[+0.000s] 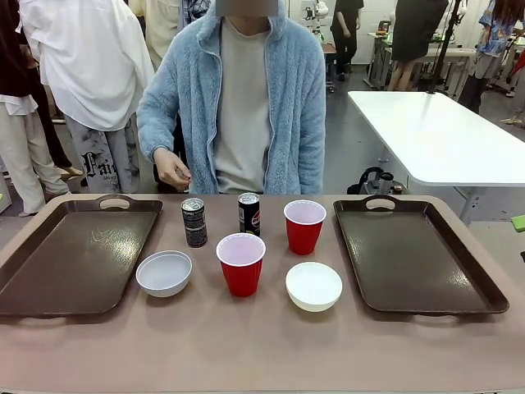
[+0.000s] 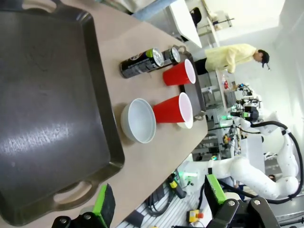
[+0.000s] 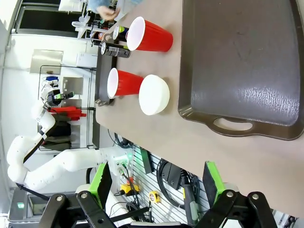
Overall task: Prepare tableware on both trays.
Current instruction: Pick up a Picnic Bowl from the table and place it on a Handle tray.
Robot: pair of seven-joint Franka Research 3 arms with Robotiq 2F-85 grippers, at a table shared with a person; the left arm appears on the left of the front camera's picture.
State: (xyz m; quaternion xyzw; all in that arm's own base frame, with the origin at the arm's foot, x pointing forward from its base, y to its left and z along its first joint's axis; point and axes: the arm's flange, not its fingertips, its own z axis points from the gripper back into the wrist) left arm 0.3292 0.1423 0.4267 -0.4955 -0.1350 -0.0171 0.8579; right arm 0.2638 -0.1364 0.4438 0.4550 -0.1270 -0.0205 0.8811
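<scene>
Two dark brown trays lie flat on the tan table [image 1: 246, 353], the left tray [image 1: 74, 254] toward the robot's left and the right tray [image 1: 414, 258] toward its right, each with a cut-out handle at its far and near end. All the tableware stands upright on the table between them, touching neither tray. In the far row the left can [image 1: 194, 222] and the right can [image 1: 248, 214] stand just beside each other, and the far cup [image 1: 304, 226], red with a white inside, stands just right of them. In the near row the left bowl [image 1: 164, 273] sits near the left tray's inner rim, the near cup [image 1: 241, 263] stands in the middle, and the right bowl [image 1: 313, 286] sits between that cup and the right tray. The left gripper [image 2: 159, 198] hangs above the robot's edge of the table, near the left tray's near handle, its green-padded fingers spread wide and grasping nothing. The right gripper [image 3: 156, 183] hangs by the right tray's near handle, released, fingers wide apart. Across the table a person [image 1: 246, 98] in a light blue fleece sits with one hand [image 1: 171, 171] loosely curled above the far edge; whether it holds anything cannot be told.
</scene>
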